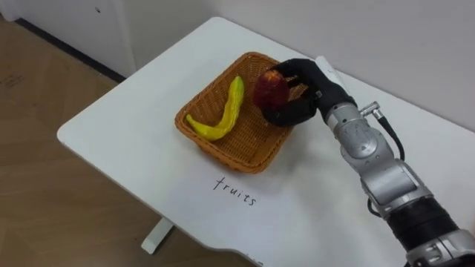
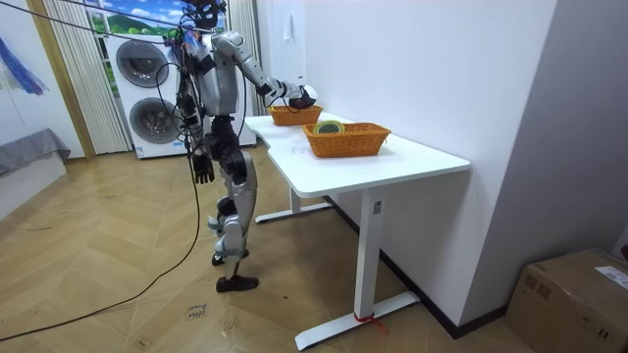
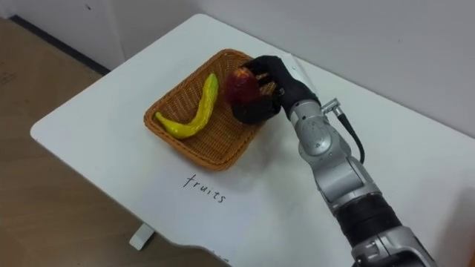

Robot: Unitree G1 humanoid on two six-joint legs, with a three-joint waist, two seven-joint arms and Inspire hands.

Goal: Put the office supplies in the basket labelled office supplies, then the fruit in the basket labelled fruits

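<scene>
Left eye view, what has the right hand (image 1: 303, 95) got?

A red apple (image 1: 267, 90). The dark fingers curl over its top and far side, the thumb comes round underneath, so it is clasped, not pinched at the tips.

And where is that relative to the fruit basket (image 1: 236, 157)?

At the basket's far right corner, inside the line of the rim, with the hand reaching in from the right. Whether the apple touches the wicker floor or hangs just above it, I can't tell. A banana (image 1: 225, 117) lies on the basket floor to its left, apart from it.

How would you expect the apple to handle?

Firm and round, I'd judge, fairly weighty for its size, with a smooth skin that may slide against hard fingers. It bruises if dropped, and it would roll on the white table (image 1: 126, 126). A wrap round the widest part, as here, looks like the sound hold.

The other hand?

In the room view the left hand (image 2: 203, 169) hangs by the robot's side, away from the table; it is held open. The robot stands at the table's far end, right arm stretched over the basket
</scene>
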